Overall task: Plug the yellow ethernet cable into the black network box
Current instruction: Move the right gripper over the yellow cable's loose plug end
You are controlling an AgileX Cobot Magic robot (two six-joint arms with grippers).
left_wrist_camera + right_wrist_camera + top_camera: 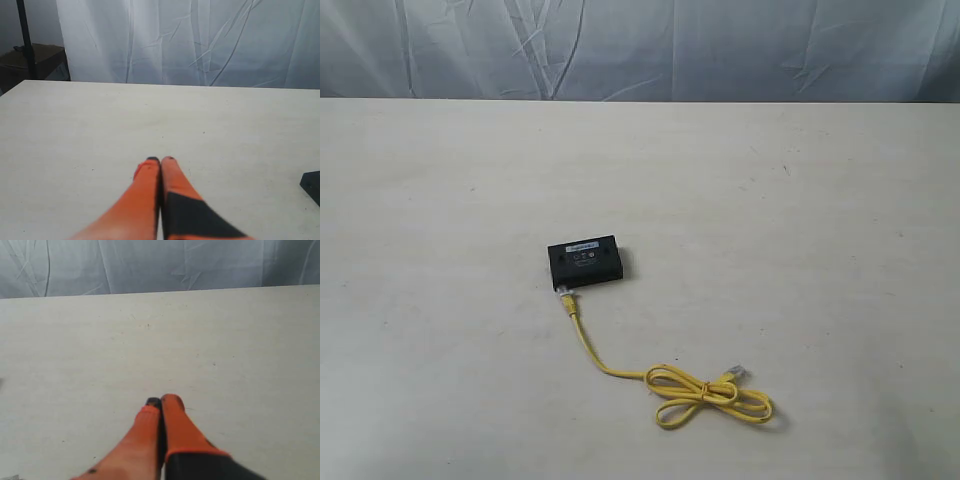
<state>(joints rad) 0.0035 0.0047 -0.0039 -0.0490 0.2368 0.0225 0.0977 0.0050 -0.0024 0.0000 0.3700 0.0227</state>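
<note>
Exterior view. You have the black network box (585, 260) lying flat near the middle of the table (800, 200), label strip up. It is the only housing in the scene. One end of the yellow ethernet cable (588, 350) meets its near side at the left corner. The plug touches the box, but you cannot tell from here whether it is fully seated. The cord runs from there toward the near edge and ends in a looped bundle (712, 396), tied at its waist and lying flat. The free plug (738, 372) rests just beside the bundle and well apart from the box. The surface is pale, matte and lightly scuffed. A wrinkled grey-white curtain (640, 45) closes off the far side. Neither arm shows in this view.

Left wrist view. Your left gripper (160, 160) is clenched. The orange fingers are pressed together with only a thin dark seam between them, and they grasp nothing. It hangs over bare tabletop. A black corner (312, 186) pokes in at the frame edge (probably the box, but too little of it shows to be sure). Beyond the table are the white curtain, a dark pole (25, 40) and a dark brown stand (42, 57).

Right wrist view. Your right gripper (161, 401) is likewise closed tight and empty, over bare table. Only the curtain lies beyond it. Only the tip of the cable's free plug shows here, at the bottom left corner.
</note>
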